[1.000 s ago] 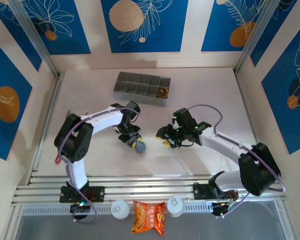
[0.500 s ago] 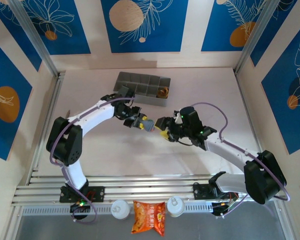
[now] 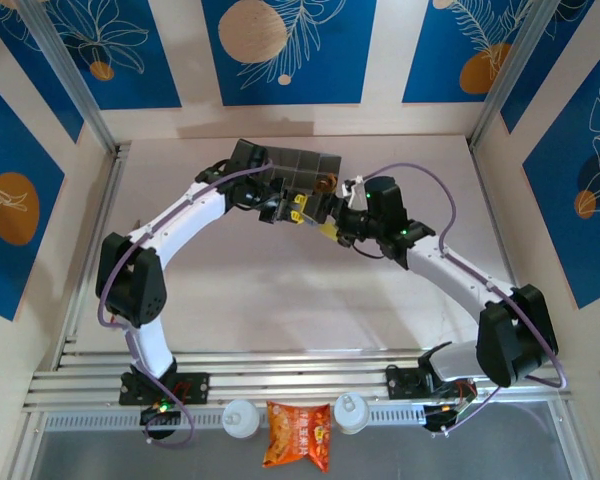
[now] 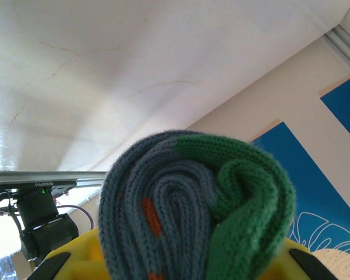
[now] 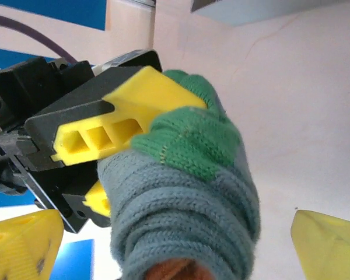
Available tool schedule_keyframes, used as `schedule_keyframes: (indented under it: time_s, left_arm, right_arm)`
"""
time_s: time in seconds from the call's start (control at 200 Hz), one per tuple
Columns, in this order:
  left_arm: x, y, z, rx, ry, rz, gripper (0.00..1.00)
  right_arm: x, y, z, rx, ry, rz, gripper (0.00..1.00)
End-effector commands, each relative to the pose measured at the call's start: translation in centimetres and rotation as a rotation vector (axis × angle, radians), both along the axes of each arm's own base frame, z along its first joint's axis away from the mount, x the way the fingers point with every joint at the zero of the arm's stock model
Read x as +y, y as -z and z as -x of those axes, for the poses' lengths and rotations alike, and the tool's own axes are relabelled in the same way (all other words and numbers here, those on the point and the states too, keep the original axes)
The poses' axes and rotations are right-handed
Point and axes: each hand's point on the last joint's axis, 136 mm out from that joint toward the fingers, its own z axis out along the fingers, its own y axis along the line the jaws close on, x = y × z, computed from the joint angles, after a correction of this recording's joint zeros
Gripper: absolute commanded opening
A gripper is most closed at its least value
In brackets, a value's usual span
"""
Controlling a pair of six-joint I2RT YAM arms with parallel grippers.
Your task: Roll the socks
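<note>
At far centre of tabletop (image 3: 210, 270): both end effectors meet just in front of the grey compartment tray (image 3: 315, 160).
Left end effector (image 3: 293, 207): closed on the grey-blue sock (image 4: 192, 210), its 2 yellow fingers (image 5: 134, 111) pressed against the sides of the bundle.
Grey-blue sock: rolled into a tight coil, green toe wrapped on the outside, a fleck of orange in the folds; held off the tabletop.
Right end effector (image 5: 178, 245): open wide, its 2 yellow fingertips well apart on either side of the roll, touching neither side.
Olive-brown sock (image 3: 327, 184): small rolled bundle in the right-end compartment of the tray.
Orange snack packet (image 3: 297, 435): at the near edge, between the arm bases.
</note>
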Motion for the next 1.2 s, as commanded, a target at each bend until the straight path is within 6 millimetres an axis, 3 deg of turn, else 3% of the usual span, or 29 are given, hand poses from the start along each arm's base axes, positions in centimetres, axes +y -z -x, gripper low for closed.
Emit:
schedule_keyframes:
  time_s: [0.0, 0.26, 0.68, 0.945, 1.196]
  left_arm:
    - [0.2, -0.1, 0.2, 0.040, 0.021, 0.014, 0.00]
    - [0.4, 0.2, 0.9, 0.056, 0.044, 0.008, 0.00]
    - [0.1, -0.1, 0.7, 0.051, 0.041, 0.015, 0.00]
    - [0.0, -0.2, 0.8, 0.054, 0.044, 0.020, 0.00]
    - [-0.1, -0.1, 0.7, 0.051, 0.042, 0.026, 0.00]
  right_arm:
    - [-0.6, -1.2, 1.3, -0.187, -0.144, 0.162, 1.00]
    - [-0.6, -1.4, 1.2, -0.455, -0.342, 0.346, 0.96]
    - [0.4, 0.1, -0.9, -0.375, -0.326, 0.344, 0.89]
    - [1.5, 0.2, -2.1, -0.324, -0.328, 0.300, 0.63]
    - [1.3, 1.0, -1.6, -0.277, -0.316, 0.319, 0.57]
